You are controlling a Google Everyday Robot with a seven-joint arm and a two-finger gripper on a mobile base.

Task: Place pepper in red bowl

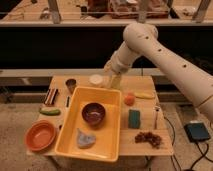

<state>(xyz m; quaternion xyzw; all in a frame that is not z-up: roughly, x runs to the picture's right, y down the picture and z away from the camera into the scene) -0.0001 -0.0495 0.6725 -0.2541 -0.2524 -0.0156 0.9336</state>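
The pepper (50,111) is a small dark-green vegetable lying on the table's left side, left of the yellow tray. The red bowl (41,135) is wide and orange-red; it sits at the table's front left corner, just in front of the pepper, and nothing shows inside it. My gripper (115,81) hangs from the pale arm over the far edge of the tray, near the table's back middle. It is far to the right of the pepper and the bowl, and nothing shows in it.
A yellow tray (66,125) holds a dark maroon bowl (93,113) and a grey-blue crumpled item (85,139). A dark cup (71,84) and a pale round item (96,80) stand at the back. An orange fruit (129,99), a yellow fruit (145,95), a green sponge (134,118) and a brown cluster (148,138) lie on the right.
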